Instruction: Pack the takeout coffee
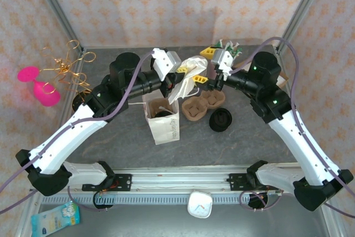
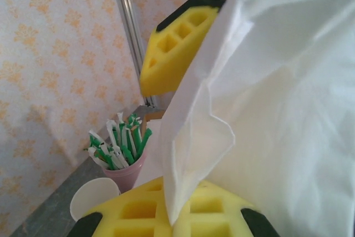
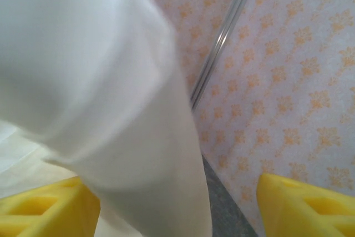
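Left gripper [image 1: 176, 81]: my yellow fingers [image 2: 176, 48] are clamped on a white napkin [image 2: 277, 109], raised over the table.
Right gripper [image 1: 209, 83]: my jaws stand apart; the napkin [image 3: 94, 70] hangs between them, against one finger [image 3: 44, 209], clear of the other.
Napkin [image 1: 187, 76]: held between both arms, above the open top of the bag.
Paper bag [image 1: 165, 123]: white, upright at the table's middle, something dark inside.
Cup carrier [image 1: 202, 104]: brown, just right of the bag.
Black lid [image 1: 221, 120]: on the table beside the carrier.
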`<action>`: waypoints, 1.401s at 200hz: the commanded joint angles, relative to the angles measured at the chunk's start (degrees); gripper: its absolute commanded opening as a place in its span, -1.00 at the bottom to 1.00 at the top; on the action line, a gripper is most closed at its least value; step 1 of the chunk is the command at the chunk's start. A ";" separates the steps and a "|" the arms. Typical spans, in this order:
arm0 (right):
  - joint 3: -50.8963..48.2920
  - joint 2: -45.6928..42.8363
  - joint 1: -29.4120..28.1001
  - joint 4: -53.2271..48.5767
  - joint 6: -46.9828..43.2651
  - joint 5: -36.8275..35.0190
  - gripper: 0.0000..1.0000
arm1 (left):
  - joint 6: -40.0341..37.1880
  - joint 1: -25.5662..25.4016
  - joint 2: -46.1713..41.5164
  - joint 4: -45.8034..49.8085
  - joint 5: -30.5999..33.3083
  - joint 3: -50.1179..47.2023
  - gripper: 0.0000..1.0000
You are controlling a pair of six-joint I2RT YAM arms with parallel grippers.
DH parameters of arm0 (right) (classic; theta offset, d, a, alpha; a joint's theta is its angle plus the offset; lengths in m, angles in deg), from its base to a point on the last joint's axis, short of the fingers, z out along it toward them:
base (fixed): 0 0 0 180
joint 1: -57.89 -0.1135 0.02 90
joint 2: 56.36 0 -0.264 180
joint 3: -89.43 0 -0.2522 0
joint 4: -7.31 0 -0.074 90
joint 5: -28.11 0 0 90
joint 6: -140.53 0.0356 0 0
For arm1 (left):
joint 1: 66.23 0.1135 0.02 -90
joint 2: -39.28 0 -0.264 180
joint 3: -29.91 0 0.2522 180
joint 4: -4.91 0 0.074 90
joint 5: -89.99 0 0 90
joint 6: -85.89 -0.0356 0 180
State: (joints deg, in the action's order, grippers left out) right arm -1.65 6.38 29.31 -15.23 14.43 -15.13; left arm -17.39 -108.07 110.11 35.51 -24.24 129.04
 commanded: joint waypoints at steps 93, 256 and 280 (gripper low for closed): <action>5.57 1.24 -0.28 -5.80 -0.35 7.41 -0.81 | 1.41 0.28 -1.64 -4.35 -1.11 -1.26 -1.00; 13.25 11.32 -25.69 0.99 45.73 -51.22 -1.00 | 28.82 0.32 -25.48 7.38 41.64 -13.30 0.59; 16.13 15.86 -27.11 -3.05 50.46 -56.92 -1.00 | 33.76 0.29 -27.50 9.71 47.65 -15.57 0.61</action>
State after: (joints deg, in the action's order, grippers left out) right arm 11.31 19.62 3.04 -14.81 57.91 -58.60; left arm 8.47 -108.07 83.79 39.68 14.05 115.79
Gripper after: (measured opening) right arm 0.048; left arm 0.800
